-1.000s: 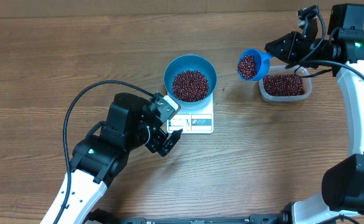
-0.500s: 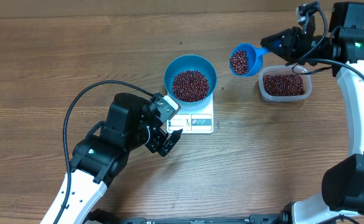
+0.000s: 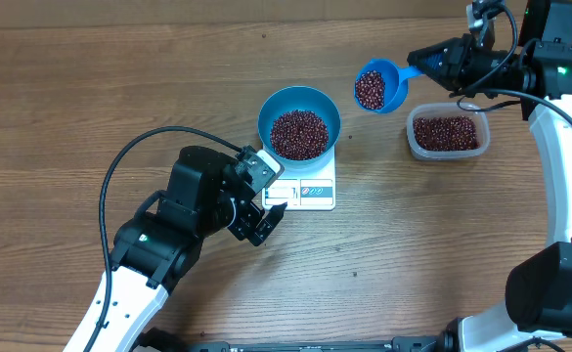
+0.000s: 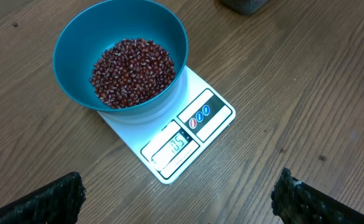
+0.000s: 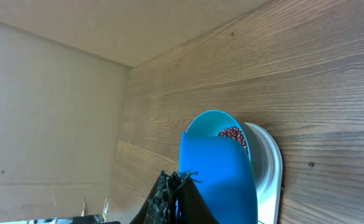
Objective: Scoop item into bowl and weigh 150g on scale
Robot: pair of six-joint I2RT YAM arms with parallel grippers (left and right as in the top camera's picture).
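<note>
The blue bowl [image 3: 299,125] stands on the white scale [image 3: 303,193], holding a heap of red-brown beans [image 3: 298,134]. In the left wrist view the bowl [image 4: 76,50], its beans [image 4: 132,71] and the scale [image 4: 197,127] with its lit display lie ahead. My left gripper [image 3: 266,217] rests open just in front of the scale, with nothing between its fingers [image 4: 42,199]. My right gripper [image 3: 432,64] is shut on the handle of a small blue scoop [image 3: 378,88] loaded with beans, held in the air between bowl and tub. The scoop's back [image 5: 222,174] shows in the lower middle of the right wrist view.
A clear rectangular tub [image 3: 447,134] with more beans sits on the table right of the scale, under the right arm. The left arm's black cable [image 3: 129,161] loops over the wooden table to the left.
The right gripper has carried the loaded scoop left and away from above the tub, closer to the bowl. The left arm has not moved.
</note>
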